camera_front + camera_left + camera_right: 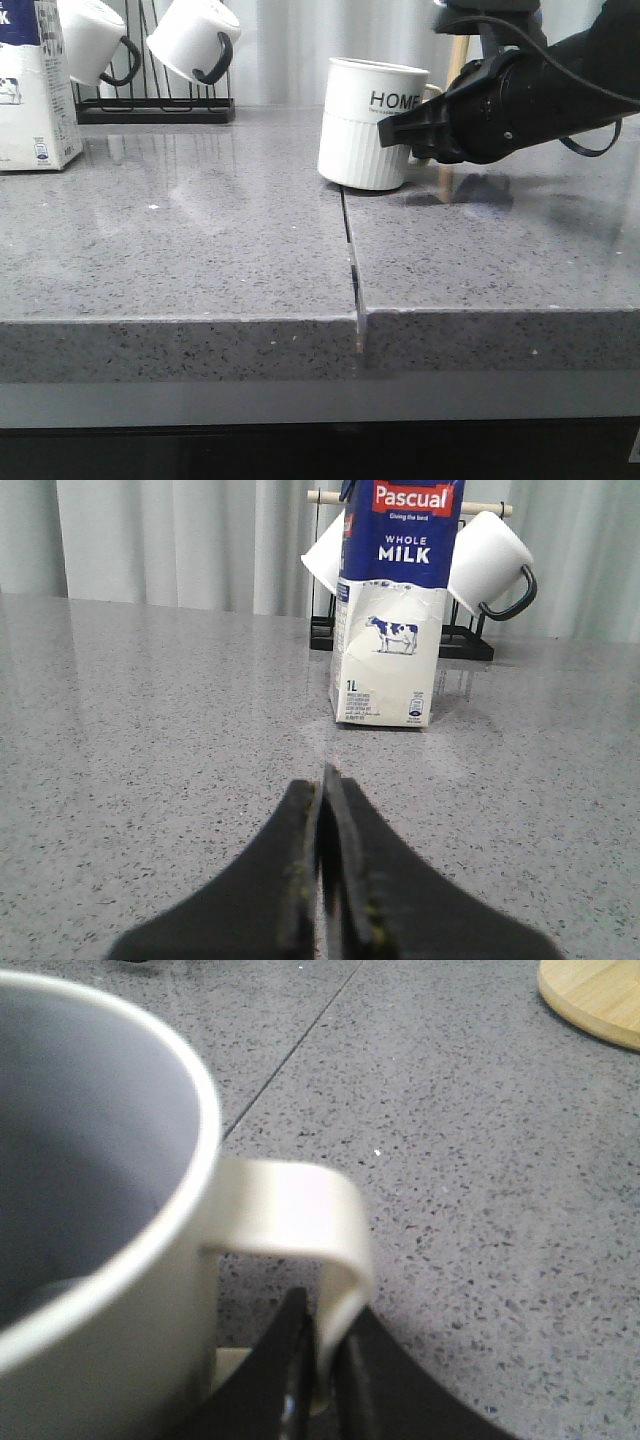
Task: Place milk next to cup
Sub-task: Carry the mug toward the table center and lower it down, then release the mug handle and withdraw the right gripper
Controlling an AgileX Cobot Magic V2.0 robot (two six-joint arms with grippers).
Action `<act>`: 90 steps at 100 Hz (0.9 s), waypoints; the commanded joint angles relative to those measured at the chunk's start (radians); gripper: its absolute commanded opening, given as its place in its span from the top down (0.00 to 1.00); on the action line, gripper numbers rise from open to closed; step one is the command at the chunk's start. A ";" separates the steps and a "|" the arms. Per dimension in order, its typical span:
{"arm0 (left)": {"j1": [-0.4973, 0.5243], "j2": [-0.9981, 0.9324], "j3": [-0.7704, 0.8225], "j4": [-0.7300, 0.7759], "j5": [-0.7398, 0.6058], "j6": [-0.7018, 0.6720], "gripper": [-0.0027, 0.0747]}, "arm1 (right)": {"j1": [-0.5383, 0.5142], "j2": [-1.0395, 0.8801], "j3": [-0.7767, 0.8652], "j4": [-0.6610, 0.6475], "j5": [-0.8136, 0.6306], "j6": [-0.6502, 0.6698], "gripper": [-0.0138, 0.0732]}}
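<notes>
One milk carton [33,85] stands upright at the far left of my front view, cut off by the frame edge, on the grey speckled countertop [200,260]. From the left wrist camera I read "Pascual MILK" on its blue top, with a small cow on the white lower half [390,610]. It sits well apart from the cup [372,122], the white ribbed mug lettered "HOME", which rests just right of the seam [350,250] running through the counter.

My left gripper [322,810] hovers low over the counter on the near side of the carton, its jaws pressed together with nothing between them. My right gripper [320,1360] is at the cup: the fingers [285,1360] are closed on the lower part of the white handle [300,1210], one on either side of it.

Behind the carton, two white mugs with black handles [195,38] hang on a black rack [155,105]. Far right, a round wooden base [595,995] lies on the counter, and a wooden post [452,120] rises behind my right arm.
</notes>
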 commanded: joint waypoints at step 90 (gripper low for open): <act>-0.004 -0.031 0.040 -0.001 -0.086 -0.007 0.99 | 0.002 -0.446 0.256 0.020 0.003 -0.006 0.85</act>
